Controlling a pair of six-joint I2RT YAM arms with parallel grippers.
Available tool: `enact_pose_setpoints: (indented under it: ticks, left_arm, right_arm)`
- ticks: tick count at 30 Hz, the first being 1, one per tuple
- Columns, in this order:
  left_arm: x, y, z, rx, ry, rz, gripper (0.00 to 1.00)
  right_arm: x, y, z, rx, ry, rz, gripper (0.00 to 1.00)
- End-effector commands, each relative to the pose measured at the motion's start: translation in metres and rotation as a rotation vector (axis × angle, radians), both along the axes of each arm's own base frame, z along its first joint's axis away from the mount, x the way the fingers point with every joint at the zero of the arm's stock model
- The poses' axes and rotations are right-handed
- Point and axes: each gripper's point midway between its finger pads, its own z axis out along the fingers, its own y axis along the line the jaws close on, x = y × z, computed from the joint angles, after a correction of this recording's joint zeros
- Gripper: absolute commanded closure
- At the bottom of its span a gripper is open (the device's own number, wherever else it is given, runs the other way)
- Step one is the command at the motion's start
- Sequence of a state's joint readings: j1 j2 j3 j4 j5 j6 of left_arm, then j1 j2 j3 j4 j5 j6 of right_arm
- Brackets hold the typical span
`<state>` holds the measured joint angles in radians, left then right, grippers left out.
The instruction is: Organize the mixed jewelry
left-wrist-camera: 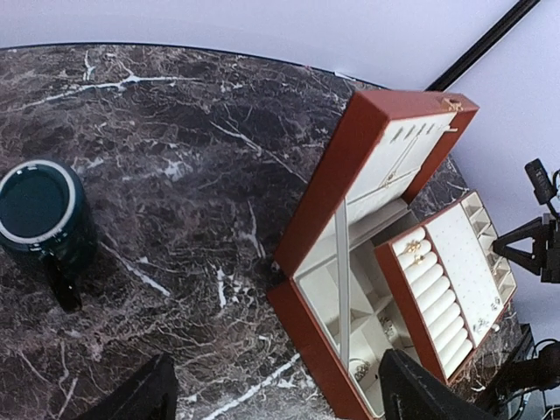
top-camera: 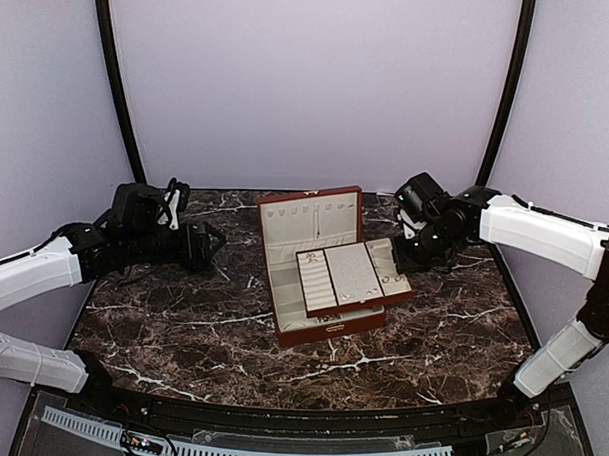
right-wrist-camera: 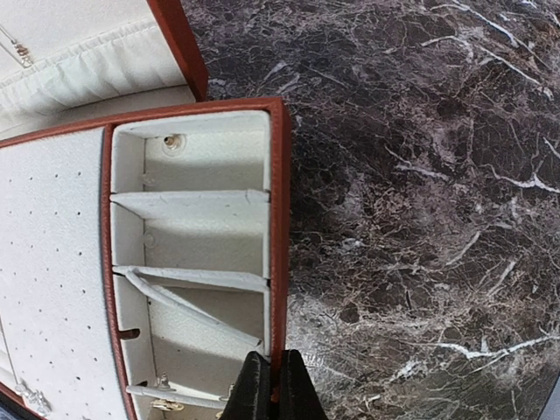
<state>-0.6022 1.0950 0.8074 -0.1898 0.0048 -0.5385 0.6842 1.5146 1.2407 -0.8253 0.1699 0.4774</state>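
Note:
The red-brown wooden box [top-camera: 303, 333] stands open at the table's middle. The cream-lined compartment tray [top-camera: 328, 279] rests across its top, shifted right. My right gripper [right-wrist-camera: 273, 360] is shut on the tray's red right rim [right-wrist-camera: 278, 219]; in the top view it [top-camera: 409, 254] sits near the middle of the tray's right edge. Tiny pale-metallic jewelry pieces lie in the tray's end compartments [right-wrist-camera: 172, 140], [right-wrist-camera: 162, 383], gold rings sit in its ring rolls [left-wrist-camera: 413, 251], and other pieces lie in the box bottom [left-wrist-camera: 360, 369]. My left gripper [left-wrist-camera: 280, 404] is open and empty above the table left of the box.
A dark green cup [left-wrist-camera: 39, 214] stands on the marble table [top-camera: 181, 324] at the far left, near my left arm. The box lid [left-wrist-camera: 350, 166] stands upright at the back. Black frame poles [top-camera: 114, 81] rise behind the table.

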Motion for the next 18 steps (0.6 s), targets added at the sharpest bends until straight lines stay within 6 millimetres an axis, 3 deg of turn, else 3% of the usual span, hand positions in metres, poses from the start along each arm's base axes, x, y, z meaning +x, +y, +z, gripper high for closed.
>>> enact_pose_setpoints:
  ticks: [1,11,18]
  left_arm:
    - [0.002,0.012,0.005,-0.034,-0.014,-0.074,0.18]
    - [0.029,0.045,0.030,-0.040,-0.112,-0.086,0.18]
    - [0.041,0.054,0.033,0.070,-0.192,-0.103,0.18]
  right_arm:
    - [0.007,0.020,0.002,0.047,-0.035,0.036,1.00]
    - [0.006,0.026,-0.020,-0.029,-0.013,0.042,1.00]
    - [0.017,0.030,-0.027,-0.070,0.009,-0.003,1.00]
